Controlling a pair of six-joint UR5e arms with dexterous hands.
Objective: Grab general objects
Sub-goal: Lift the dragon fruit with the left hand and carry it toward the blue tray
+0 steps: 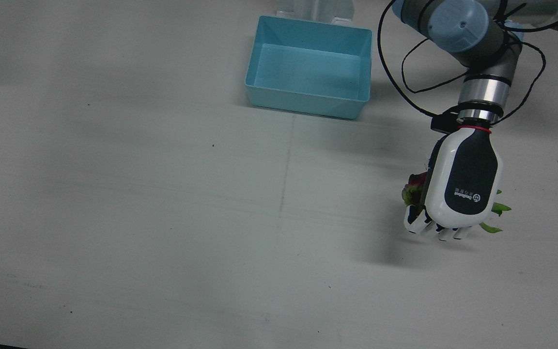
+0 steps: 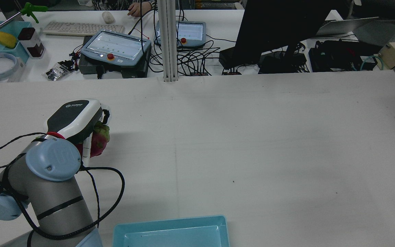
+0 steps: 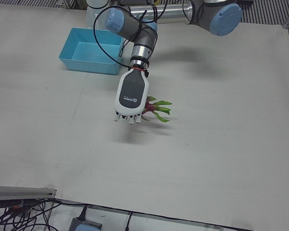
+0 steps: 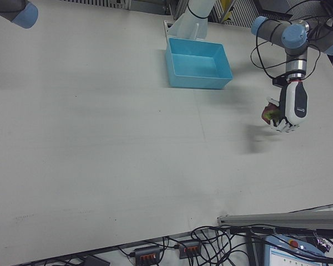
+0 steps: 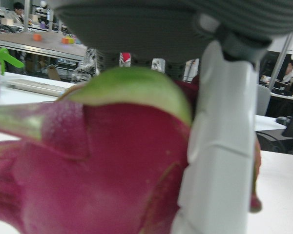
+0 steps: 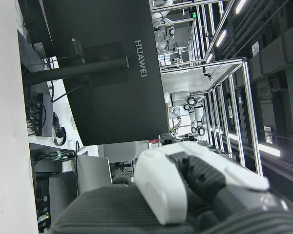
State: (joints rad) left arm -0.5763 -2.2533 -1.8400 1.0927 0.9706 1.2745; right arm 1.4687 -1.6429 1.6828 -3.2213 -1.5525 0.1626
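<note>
Blue tub [image 1: 308, 104] sits empty at the bench's [image 1: 138, 203] back centre. Right of it in the front view the left hand [image 1: 460, 186] is curled around a dragon fruit [image 1: 412, 190], palm down; shadow below suggests it's off the bench, can't be sure. Left hand view: fingers [image 5: 219, 161] pressed across the red skin, green scale tip above. Leafy scales stick out past the hand in the left-front view [image 3: 156, 109]. Likely a fake prop, so light, rigid, waxy-slick; if real, heavy and bruisable. Best hold is round the fat middle, never the thin scales, which would bend or snap. Right hand only seen by its own camera [image 6: 195, 187], fingers look folded in, holding nothing, aimed off-bench
</note>
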